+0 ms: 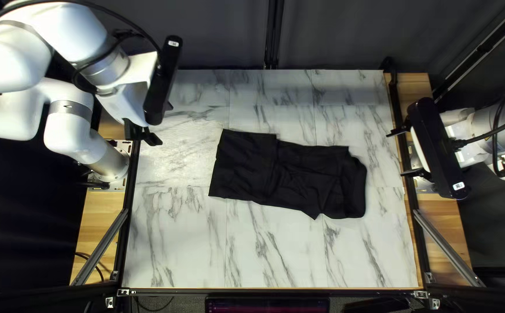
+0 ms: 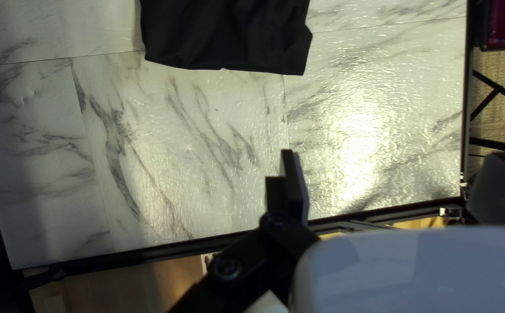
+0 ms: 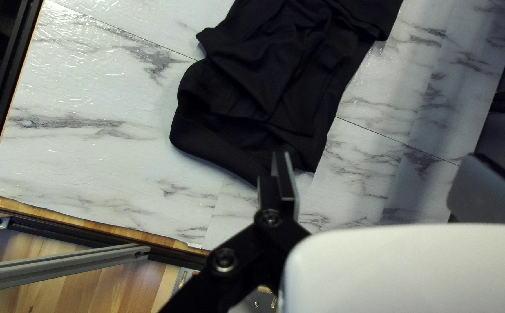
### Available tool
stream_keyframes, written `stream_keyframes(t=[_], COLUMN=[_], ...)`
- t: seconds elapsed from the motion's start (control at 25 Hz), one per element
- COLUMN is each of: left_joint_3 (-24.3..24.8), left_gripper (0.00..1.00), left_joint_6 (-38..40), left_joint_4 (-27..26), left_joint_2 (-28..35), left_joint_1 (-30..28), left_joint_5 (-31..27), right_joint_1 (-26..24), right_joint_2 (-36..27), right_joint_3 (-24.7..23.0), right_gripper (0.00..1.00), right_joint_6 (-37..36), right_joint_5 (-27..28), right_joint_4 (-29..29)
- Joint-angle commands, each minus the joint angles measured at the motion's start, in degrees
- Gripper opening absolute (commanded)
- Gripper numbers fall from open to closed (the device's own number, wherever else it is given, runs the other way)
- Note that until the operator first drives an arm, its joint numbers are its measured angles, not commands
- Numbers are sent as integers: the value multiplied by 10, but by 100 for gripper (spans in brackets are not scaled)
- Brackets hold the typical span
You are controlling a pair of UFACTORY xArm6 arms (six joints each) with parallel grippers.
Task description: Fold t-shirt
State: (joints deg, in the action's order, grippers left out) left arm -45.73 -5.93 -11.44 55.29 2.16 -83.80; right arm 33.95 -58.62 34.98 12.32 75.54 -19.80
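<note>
Workpiece: one black fabric t-shirt (image 1: pixel 243 165), lying as an elongated, layered bundle on the white tabletop with grey marble veining (image 1: pixel 177 243). In the top left view it occupies the middle of the surface and extends toward the right. The left end presents a broad, fairly flat panel with a straight outer edge; a fold line separates this panel from the narrower remainder. The right portion is rumpled and terminates in a rounded, turned-over end (the least tidy section of the assembly). A pointed corner projects from the side facing the table's near edge.

Left unit: the black two-finger left gripper (image 1: pixel 164 124) is raised at the left of the tabletop. Its fingers stand apart, with nothing gripped. In the left wrist view, the flat end of the t-shirt lies ahead of the gripper, well apart from it.

Right unit: the black two-finger right gripper (image 1: pixel 396 154) is positioned at the table's right edge, beside the rounded end of the t-shirt. Its fingers are likewise spread and hold nothing. In the right wrist view, one finger (image 3: pixel 287 177) overlaps the garment's edge (a line-of-sight overlap; the top left view shows a gap between them).

Surroundings: a dark curtain (image 1: pixel 217 35) hangs behind the far edge; a black frame rail (image 1: pixel 126 232) borders the tabletop's left side.
</note>
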Motion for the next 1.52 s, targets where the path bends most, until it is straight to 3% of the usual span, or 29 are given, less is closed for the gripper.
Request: stream_keyframes(t=[0.04, 0.24, 0.36, 1.52], left_joint_3=[-22, -66, -94, -95], left_gripper=[100, 100, 100, 100], left_joint_6=[46, 121, 140, 141], left_joint_4=[37, 138, 175, 178], left_joint_2=[-3, -11, -27, -29], left_joint_1=[-43, -118, -135, -135], left_joint_5=[-13, -58, -85, -86], right_joint_1=[0, 0, 0, 4], right_joint_2=[0, 0, 0, -5], right_joint_3=[0, 0, 0, -2], right_gripper=[100, 100, 100, 100], right_joint_6=[0, 0, 0, 0], right_joint_5=[0, 0, 0, 5], right_joint_4=[0, 0, 0, -10])
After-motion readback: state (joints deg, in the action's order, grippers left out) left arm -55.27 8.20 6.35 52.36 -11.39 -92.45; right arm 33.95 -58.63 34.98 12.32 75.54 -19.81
